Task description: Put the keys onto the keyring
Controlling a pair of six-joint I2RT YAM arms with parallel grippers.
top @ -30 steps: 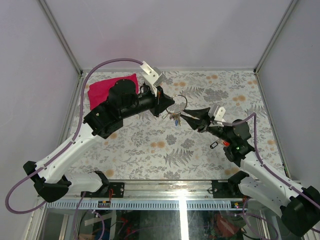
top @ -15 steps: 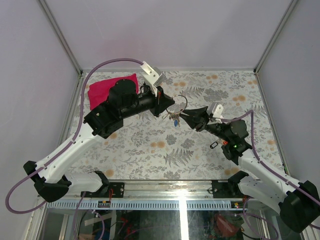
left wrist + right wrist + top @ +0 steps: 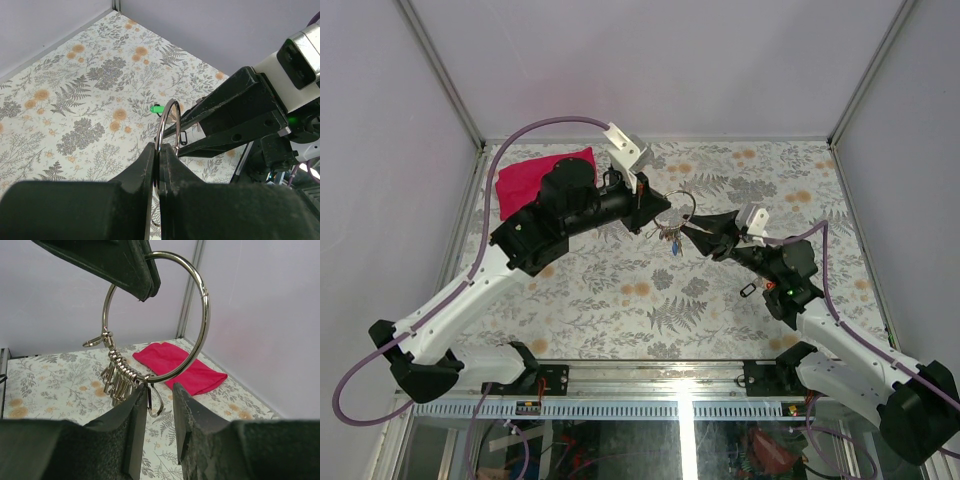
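Observation:
My left gripper (image 3: 657, 207) is shut on the keyring (image 3: 680, 203), a large silver ring held upright above the table. In the left wrist view the ring (image 3: 169, 112) rises from between the closed jaws. A cluster of silver clips and small keys (image 3: 670, 236) hangs from its lower arc, also seen in the right wrist view (image 3: 118, 378). My right gripper (image 3: 689, 232) is open, its tips (image 3: 157, 390) just under the ring (image 3: 202, 305), with one hanging clip (image 3: 154, 401) against the left finger. A green-headed key (image 3: 157, 108) hangs from the ring.
A red cloth (image 3: 533, 173) lies at the back left, also in the right wrist view (image 3: 177, 365). A small black tag (image 3: 748, 290) lies on the floral mat by the right arm. The walls of the enclosure stand close around the mat.
My right gripper has stayed by the hanging cluster under the ring. The left gripper has kept hold of the ring, nearly still.

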